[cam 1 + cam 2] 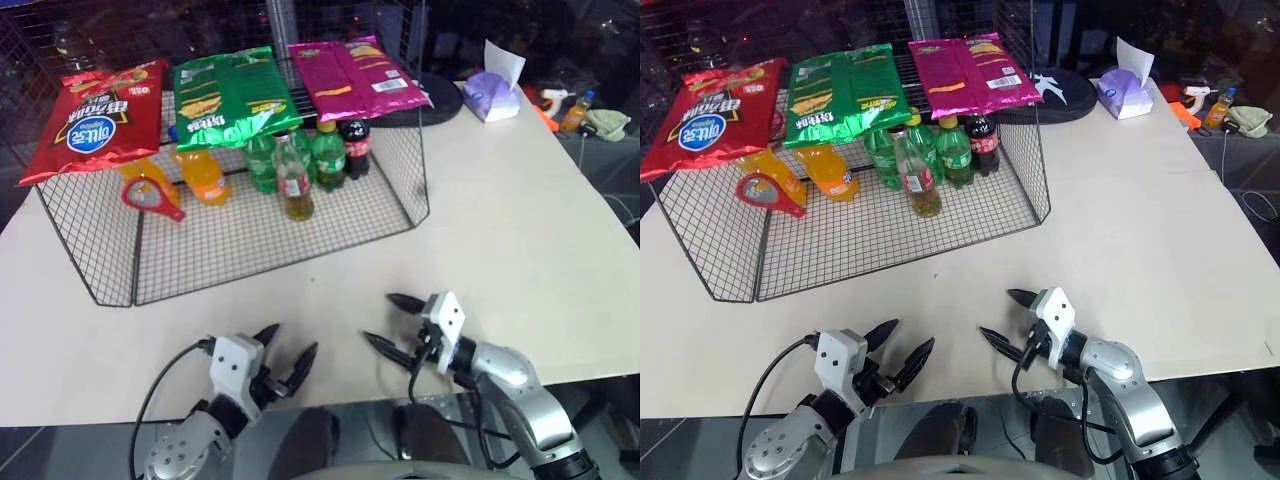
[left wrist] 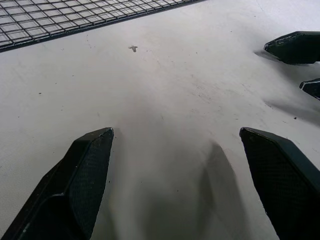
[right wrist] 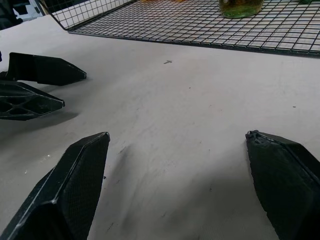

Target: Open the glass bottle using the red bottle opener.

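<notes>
Left eye view shows both grippers low over the near edge of the worktop [image 1: 520, 230], jaws spread wide and holding nothing: the left gripper [image 1: 285, 362] and the right gripper [image 1: 395, 324] sit close together, tips pointing toward the wire rack [image 1: 250, 245].

Everything is placed from that rack. The glass bottle [image 1: 294, 180] stands upright on the rack's mesh floor, near its middle, just in front of the green plastic bottles [image 1: 262, 160] and beside a dark cola bottle [image 1: 355, 146]. The red bottle opener [image 1: 150, 197] hangs at the rack's left part, ring head to the left, handle slanting toward the front, touching or just beside the orange soda bottles [image 1: 200, 175].

Both task items lie well ahead of the jaws. The opener looks nearer the left arm, the bottle roughly between the two.

Chip bags [image 1: 230, 95] lie on the rack's top shelf, overhanging the bottles, so any reach likely has to enter from the open front, beneath them. A tissue pack [image 1: 492, 95] sits well behind the rack's right side.
</notes>
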You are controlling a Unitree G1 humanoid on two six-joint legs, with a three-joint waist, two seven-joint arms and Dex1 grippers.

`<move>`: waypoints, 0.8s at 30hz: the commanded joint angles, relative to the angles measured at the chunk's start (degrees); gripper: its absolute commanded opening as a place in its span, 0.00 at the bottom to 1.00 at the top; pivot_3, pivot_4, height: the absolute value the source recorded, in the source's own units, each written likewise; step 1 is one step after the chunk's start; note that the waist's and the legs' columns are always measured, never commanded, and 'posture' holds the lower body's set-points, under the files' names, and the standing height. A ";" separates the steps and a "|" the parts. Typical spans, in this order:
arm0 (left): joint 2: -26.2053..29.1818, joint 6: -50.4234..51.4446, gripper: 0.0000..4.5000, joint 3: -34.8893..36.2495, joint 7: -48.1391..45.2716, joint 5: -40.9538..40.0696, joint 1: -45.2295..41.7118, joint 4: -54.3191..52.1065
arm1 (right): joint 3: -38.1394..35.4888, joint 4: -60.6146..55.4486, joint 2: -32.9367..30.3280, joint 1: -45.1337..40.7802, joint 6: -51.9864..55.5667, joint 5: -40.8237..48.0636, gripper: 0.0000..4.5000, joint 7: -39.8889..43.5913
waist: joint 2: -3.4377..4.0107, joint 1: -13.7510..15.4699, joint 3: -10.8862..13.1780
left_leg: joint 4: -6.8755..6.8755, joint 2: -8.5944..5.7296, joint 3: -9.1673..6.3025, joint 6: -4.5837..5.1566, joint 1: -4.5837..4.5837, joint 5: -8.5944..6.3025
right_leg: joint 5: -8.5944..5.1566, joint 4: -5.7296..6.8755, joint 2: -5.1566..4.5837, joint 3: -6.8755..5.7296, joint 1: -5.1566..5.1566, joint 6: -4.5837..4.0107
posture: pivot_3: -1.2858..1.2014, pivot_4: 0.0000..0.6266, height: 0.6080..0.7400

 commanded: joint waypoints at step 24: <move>-1.33 -6.90 0.93 -1.39 1.13 2.13 1.68 2.89 | -0.61 0.45 -2.38 -0.06 -1.59 0.23 0.98 1.57 | -0.03 0.07 0.00 | 0.00 -0.01 0.00 0.05 0.00 -0.03 | 0.00 -0.01 0.17 -0.01 0.02 0.00 | 0.52 0.24 1.00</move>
